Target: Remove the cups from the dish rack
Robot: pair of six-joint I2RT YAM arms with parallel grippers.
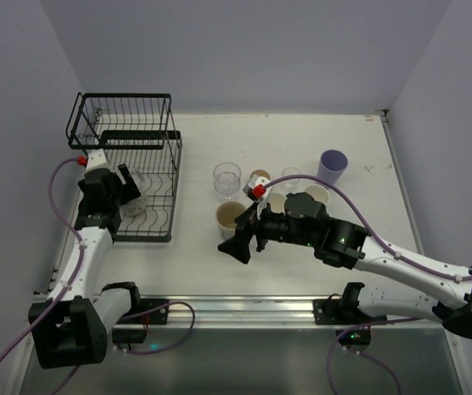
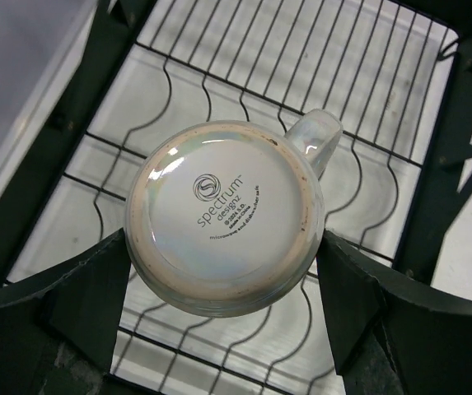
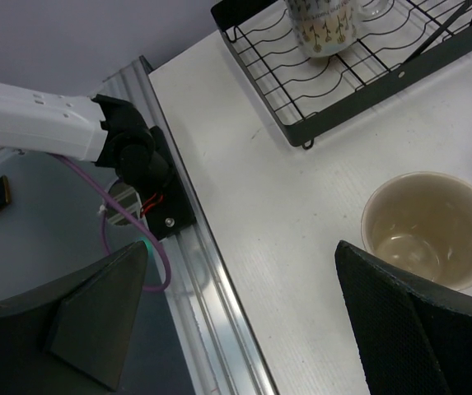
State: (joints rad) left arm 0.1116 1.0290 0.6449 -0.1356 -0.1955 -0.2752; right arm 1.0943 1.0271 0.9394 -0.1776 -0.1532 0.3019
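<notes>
A pearly white mug [image 2: 223,226] is held upside down above the low ridged tray of the black wire dish rack [image 2: 95,74]. My left gripper [image 2: 223,251] is shut on it, one pad pressed on each side of its base. From above, that gripper [image 1: 128,191] and mug [image 1: 135,200] are over the rack [image 1: 174,185]. My right gripper [image 1: 237,245] hangs open over the table beside an upright cream mug [image 1: 231,217]. Its wrist view shows the gripper [image 3: 240,271] holding nothing, the cream mug [image 3: 423,226] and the rack's corner [image 3: 334,107].
Other cups stand on the table right of the rack: a clear glass [image 1: 226,179], a lavender tumbler [image 1: 332,164], a second clear glass [image 1: 292,176] and small cups [image 1: 316,194]. The rack's tall basket [image 1: 124,115] is at the back. A metal rail [image 3: 211,280] runs along the near edge.
</notes>
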